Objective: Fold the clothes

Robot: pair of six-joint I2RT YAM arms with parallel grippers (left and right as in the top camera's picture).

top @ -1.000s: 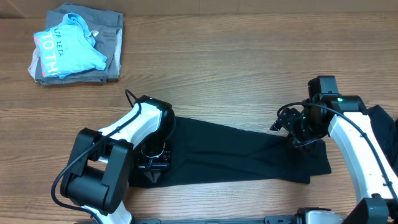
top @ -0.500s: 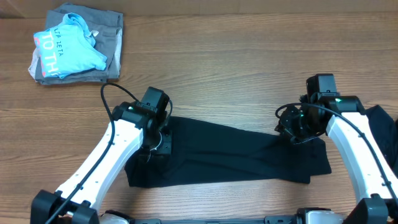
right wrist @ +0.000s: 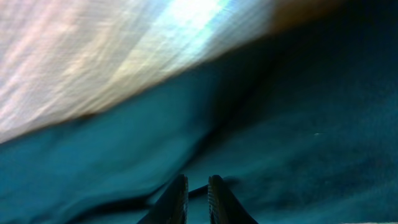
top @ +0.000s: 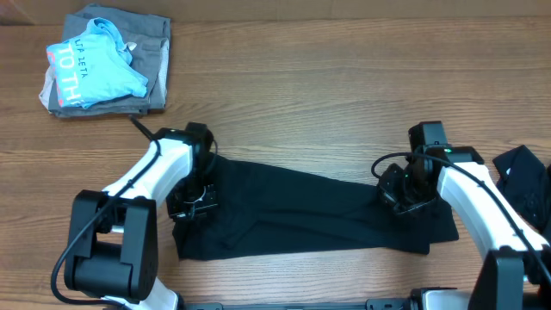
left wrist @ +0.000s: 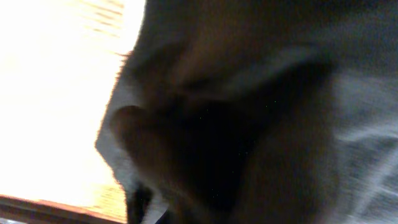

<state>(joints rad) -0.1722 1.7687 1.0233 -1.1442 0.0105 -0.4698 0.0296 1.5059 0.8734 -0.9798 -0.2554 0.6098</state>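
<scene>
Brown wood makes up the table (top: 327,103). Far up and to the left of the fingers sits a grey folded garment (top: 159,60) with a light blue shirt (top: 99,69) on top. The left gripper (top: 191,202) presses on the left end of the black shirt (top: 301,211), fingers shut tight. Its own camera is too blurry to tell if cloth is caught between them. The black shirt lies long and flat from those fingers across to the right gripper (top: 398,194). Its fingers (right wrist: 177,198) stand very close together, not yet pinching any cloth. Past them lies another black cloth (top: 525,172). To fold well, both ends should rise together, evenly, so the shirt stays smooth and its edges meet.
</scene>
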